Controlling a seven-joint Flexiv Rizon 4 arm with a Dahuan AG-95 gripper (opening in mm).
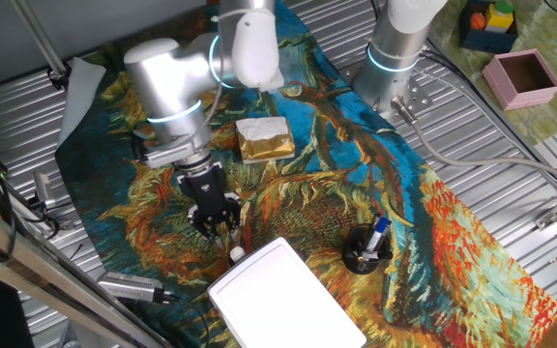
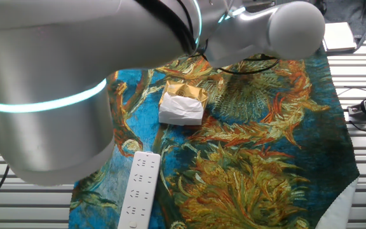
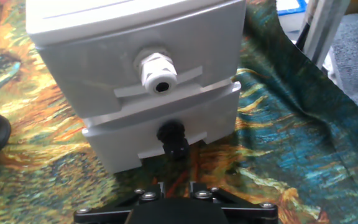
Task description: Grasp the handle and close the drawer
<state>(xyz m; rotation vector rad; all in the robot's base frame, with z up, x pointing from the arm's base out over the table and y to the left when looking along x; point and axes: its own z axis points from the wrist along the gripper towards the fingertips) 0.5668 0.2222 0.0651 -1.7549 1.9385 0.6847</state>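
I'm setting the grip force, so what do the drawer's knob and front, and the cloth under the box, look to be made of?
The handle looks like white moulded plastic, slightly glossy, with ribbed rings and a dark centre hole. The drawer front looks like matte, pale grey-white plastic with crisp moulded edges. The tablecloth seems to be printed fabric: it wrinkles and shows a painted pattern.

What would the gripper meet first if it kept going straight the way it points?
Likely the drawer front of the white box, near the black knob under the white handle. The gripper looks just short of it; depth is unclear.
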